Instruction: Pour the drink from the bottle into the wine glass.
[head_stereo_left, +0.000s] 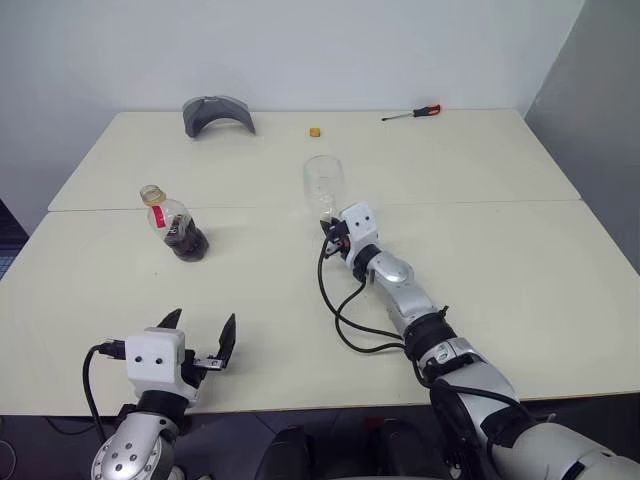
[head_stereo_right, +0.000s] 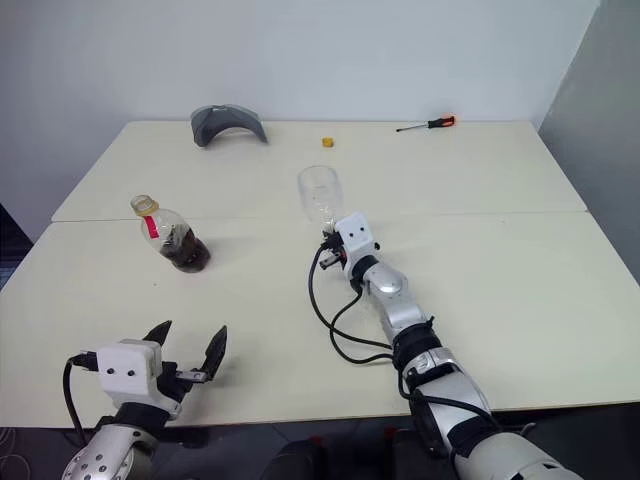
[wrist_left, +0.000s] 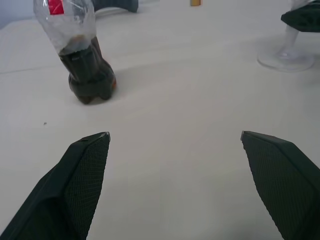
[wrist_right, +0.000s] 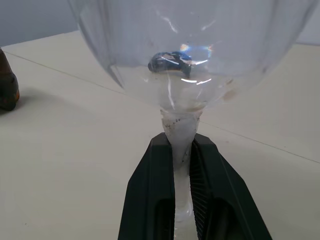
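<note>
The cream table (head_stereo_left: 520, 260) ran from the near edge, where both arms came in, back to a white wall at 12 o'clock; a seam crossed it from side to side about halfway up. Its right half, toward 3 o'clock, lay bare, and a wide strip of bare top separated the two arms along the near edge.

The left gripper (head_stereo_left: 200, 338) hovered at 7 o'clock just inside the near edge, its two black fingers (wrist_left: 80, 185) spread wide and holding nothing. Open tabletop stretched between it and the bottle.

The bottle (head_stereo_left: 172, 224) stood at 10 o'clock, just on the near side of the seam, well apart from both grippers. It was small, clear and round-bellied, with a red label strip near the neck and its mouth uncapped. The drink (wrist_left: 89, 75), dark brown, filled only its lower part.

The wine glass (head_stereo_left: 324, 185) stood near the centre of the table, on the seam, to the right of the bottle. It was clear and colourless, with a tall rounded bowl and a thin stem, and its bowl held no visible liquid. The right gripper (wrist_right: 182, 165) was clamped on the stem just below the bowl, one finger pressed to each side.

Along the far edge lay a grey curved object (head_stereo_left: 217, 114) at 11 o'clock, a small yellow cap (head_stereo_left: 315, 131) at 12 o'clock, and a red-handled screwdriver (head_stereo_left: 412, 114) at 1 o'clock.
</note>
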